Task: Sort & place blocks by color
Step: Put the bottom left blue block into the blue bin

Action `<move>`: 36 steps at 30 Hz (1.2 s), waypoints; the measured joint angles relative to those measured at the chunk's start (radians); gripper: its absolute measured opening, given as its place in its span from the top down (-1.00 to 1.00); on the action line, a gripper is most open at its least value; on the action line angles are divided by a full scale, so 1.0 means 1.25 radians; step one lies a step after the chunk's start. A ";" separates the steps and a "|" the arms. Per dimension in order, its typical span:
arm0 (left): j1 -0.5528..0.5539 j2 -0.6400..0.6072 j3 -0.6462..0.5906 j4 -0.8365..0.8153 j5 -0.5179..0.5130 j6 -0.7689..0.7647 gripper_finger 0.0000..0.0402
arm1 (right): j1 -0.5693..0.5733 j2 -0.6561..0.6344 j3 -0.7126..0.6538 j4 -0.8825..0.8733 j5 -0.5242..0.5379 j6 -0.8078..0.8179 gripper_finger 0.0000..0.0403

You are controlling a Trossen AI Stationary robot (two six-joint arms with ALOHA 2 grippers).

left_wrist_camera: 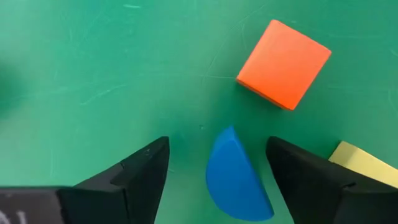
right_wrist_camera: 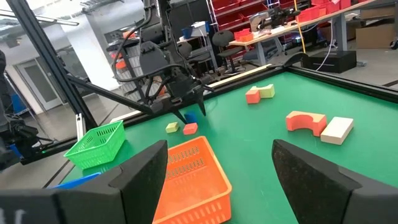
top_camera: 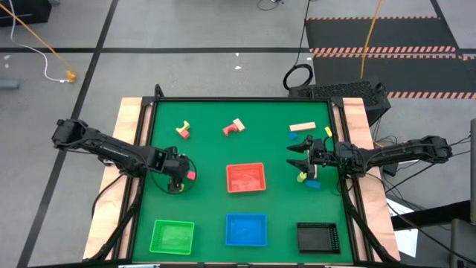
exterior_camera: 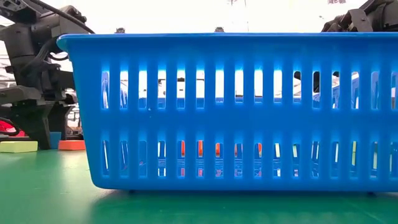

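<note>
The left gripper [left_wrist_camera: 217, 180] hangs low over the green table [top_camera: 208, 149] near its left edge, fingers spread, with a blue half-round block [left_wrist_camera: 236, 180] lying flat between them but not yet touched. An orange-red cube [left_wrist_camera: 283, 63] sits just beyond it, apart; a yellow block [left_wrist_camera: 364, 165] lies close by one finger. My reading is that the step in hand is the grasp on the blue piece. To do it well, the fingers should settle to the table with the block centred, its flat side and curve both inside the gap, and close slowly so the rounded face does not squirt out; the finger nearest the yellow block needs watching, since it could nudge that piece. The blue tray [top_camera: 246, 229] waits at the middle of the near edge, the red tray [top_camera: 245, 178] at the centre, the green tray [top_camera: 172, 235] and black tray [top_camera: 317, 237] at either side of the blue. The right gripper [top_camera: 295, 158] waits near the right edge, fingers apart — a few blocks lie beneath and beside it; more sit along the far edge.
</note>
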 joint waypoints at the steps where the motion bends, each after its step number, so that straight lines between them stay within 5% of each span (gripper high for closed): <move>1: 0.000 0.000 0.000 0.002 0.000 -0.001 -0.39 | 0.000 0.000 0.000 0.000 0.000 0.000 -0.40; 6: 0.000 0.000 -0.001 0.007 0.005 -0.053 -0.23 | 0.000 0.000 0.000 0.000 0.000 0.000 -0.40; 15: -0.004 0.001 -0.001 0.003 0.020 -0.232 0.56 | 0.000 0.000 0.000 0.000 0.000 0.000 -0.40; 27: -0.009 -0.005 0.084 0.039 -0.100 -0.322 0.56 | 0.000 0.000 0.000 0.000 0.000 0.000 -0.40; 36: -0.149 -0.005 0.149 0.287 -0.122 -0.280 0.56 | 0.000 0.000 0.000 0.000 0.000 0.000 -0.40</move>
